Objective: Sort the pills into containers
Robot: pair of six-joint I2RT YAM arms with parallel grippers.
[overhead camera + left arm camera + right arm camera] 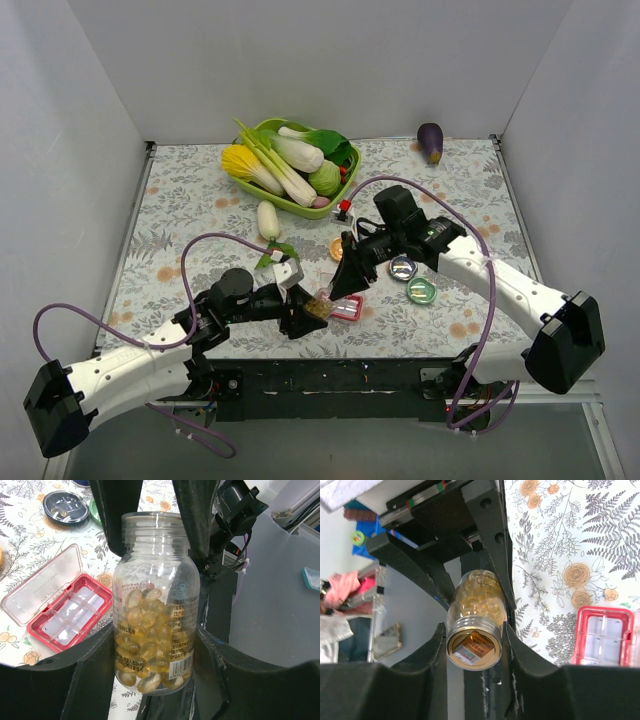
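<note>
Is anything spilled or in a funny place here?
Nothing is spilled. The capless pill bottle holds its golden capsules inside, and the open pill box is empty. The eggplant and a white vegetable look stray, the eggplant lying alone by the back wall, away from the green bowl of vegetables.

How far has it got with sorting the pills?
Done: the pill box lies open and the bottle is uncapped. In hand: the left gripper holds the bottle, and the right gripper grips its neck. Still to do: all the pills sit in the bottle; the compartments look empty.
</note>
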